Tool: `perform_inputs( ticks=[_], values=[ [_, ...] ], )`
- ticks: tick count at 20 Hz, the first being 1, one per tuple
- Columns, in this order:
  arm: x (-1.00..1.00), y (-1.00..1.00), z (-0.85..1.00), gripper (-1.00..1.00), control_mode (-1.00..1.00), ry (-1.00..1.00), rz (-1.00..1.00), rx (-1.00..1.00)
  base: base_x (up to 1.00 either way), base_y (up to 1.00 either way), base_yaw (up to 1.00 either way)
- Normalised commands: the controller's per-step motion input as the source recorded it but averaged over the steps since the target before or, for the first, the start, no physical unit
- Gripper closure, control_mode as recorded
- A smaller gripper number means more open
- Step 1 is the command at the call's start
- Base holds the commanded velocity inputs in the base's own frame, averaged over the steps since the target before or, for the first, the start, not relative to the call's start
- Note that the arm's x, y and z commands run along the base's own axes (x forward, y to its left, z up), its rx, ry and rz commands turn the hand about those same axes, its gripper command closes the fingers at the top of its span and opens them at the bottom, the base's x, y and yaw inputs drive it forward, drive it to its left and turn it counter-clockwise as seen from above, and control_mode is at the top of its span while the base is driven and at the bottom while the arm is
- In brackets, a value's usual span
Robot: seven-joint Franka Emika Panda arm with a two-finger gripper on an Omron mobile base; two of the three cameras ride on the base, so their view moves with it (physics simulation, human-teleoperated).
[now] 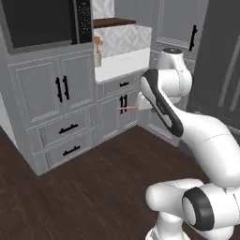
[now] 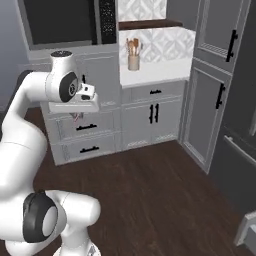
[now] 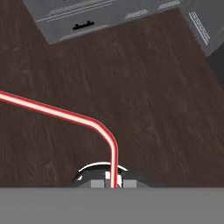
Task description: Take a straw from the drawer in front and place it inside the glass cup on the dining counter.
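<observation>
In the left base view we log the oven (image 1: 40,21) at upper left, then grey cabinets with two drawers (image 1: 65,129) below it, all shut. Further right, a white counter (image 1: 119,65) carries a utensil jar (image 1: 97,54).

In front of the double doors under the counter, the straw (image 1: 126,108) sticks out leftward from the arm (image 1: 161,105), level, above the dark wood floor (image 1: 84,197). The gripper itself is hidden behind the forearm there.

In the right base view the hand sits at left, in front of the drawers (image 2: 87,127); a bit of pink straw (image 2: 76,118) hangs just under it. The jar (image 2: 133,55) stands on the counter at centre.

In the hand view the straw (image 3: 65,114) enters from the left edge, bends, and runs down into the gripper (image 3: 111,180). Fingers are clenched on the straw's lower end. Below lies floor (image 3: 166,100), with a drawer front (image 3: 83,24) at the top.
</observation>
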Motion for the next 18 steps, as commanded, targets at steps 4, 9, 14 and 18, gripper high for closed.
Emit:
perform_inputs(
  ticks=[4,9,14,18],
  values=[
    [0.00,0.00,0.00,1.00,1.00,0.00,0.00,0.00,0.00,0.46,0.83],
    [0.00,0.00,0.00,1.00,1.00,0.00,0.00,0.00,0.02,0.80,0.69],
    [0.00,0.00,0.00,1.00,1.00,0.00,0.00,0.00,0.43,1.00,0.30],
    [0.00,0.00,0.00,1.00,1.00,0.00,0.00,0.00,0.97,0.99,0.03]
  ],
)
